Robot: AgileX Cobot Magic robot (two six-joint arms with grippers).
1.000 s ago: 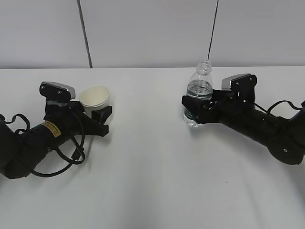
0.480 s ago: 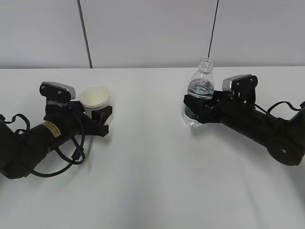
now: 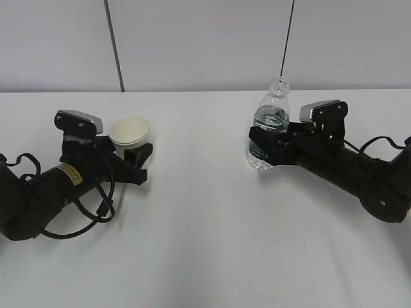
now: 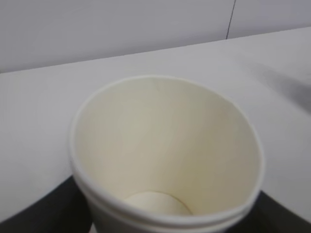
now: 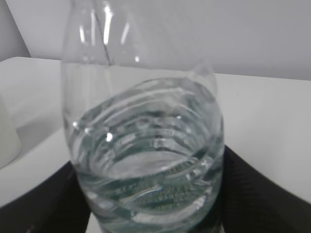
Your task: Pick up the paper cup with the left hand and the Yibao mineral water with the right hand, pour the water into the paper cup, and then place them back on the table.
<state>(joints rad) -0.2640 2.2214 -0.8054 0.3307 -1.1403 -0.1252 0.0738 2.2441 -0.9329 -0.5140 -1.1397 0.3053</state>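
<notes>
The cream-white paper cup [image 3: 129, 130] stands upright on the left of the table [image 3: 205, 244]. My left gripper [image 3: 132, 149] is shut on its lower wall, with one black finger on each side. In the left wrist view the cup [image 4: 165, 141] looks empty and fills the frame, and the left gripper [image 4: 165, 216] sits at its base. The capless Yibao mineral water [image 3: 270, 119], about half full, stands upright on the right. My right gripper [image 3: 260, 146] is shut on its green label band. In the right wrist view the black fingers press both sides of the bottle [image 5: 146, 145].
Grey wall panels rise behind the table, with a dark seam [image 3: 114, 45] and a thin black cable [image 3: 288, 38] hanging above the bottle. Black cables [image 3: 96, 212] loop beside the left arm. White tabletop lies between the two arms and in front of them.
The right jaws are still around the bottle, which shifted slightly right. The left gripper and cup have nudged a little up and right.
</notes>
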